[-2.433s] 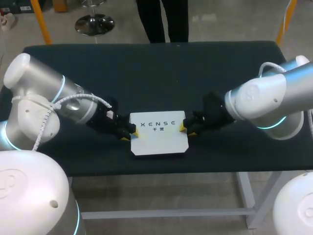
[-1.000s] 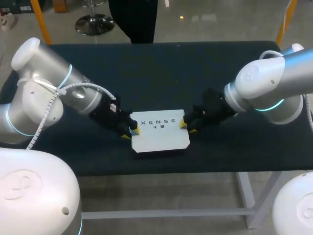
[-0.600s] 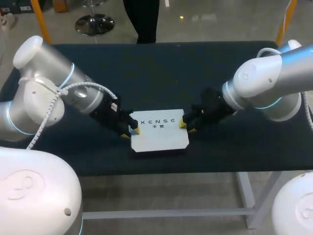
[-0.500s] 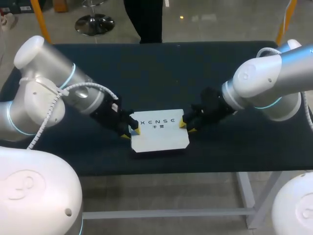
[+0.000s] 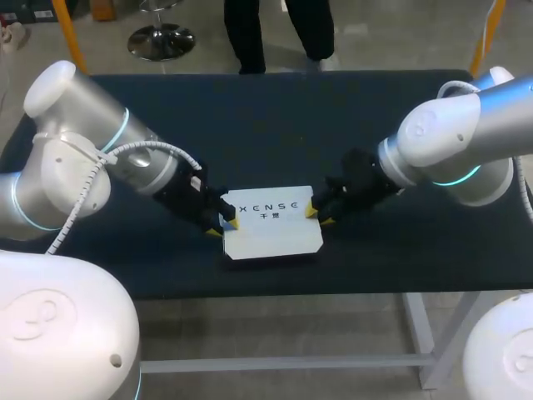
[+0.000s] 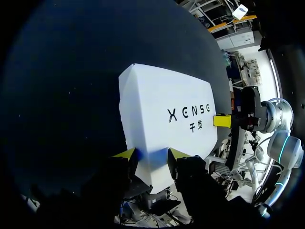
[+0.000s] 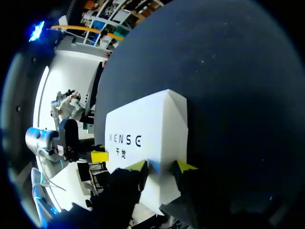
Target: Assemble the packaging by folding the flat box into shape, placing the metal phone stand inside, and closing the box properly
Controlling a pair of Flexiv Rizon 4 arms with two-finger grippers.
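A white flat rectangular cardboard box with dark lettering on its top face lies on the dark worktop, close to the front edge and about midway between the left and right edges. Its long sides run roughly parallel to that front edge, and the lid face is shut and flat. The left end effector sits at the box's left end, clenched on it: in the left wrist view its 2 yellow fingertips lie against the near end of the box from either side, with white card filling the gap between them. The right end effector sits at the opposite end, grasping the box in the same way, with the card's near end held between its 2 tips in the right wrist view. Each wrist view shows the other arm's yellow tip at the box's far end. Whether the box rests on the worktop or hangs just above it cannot be told.
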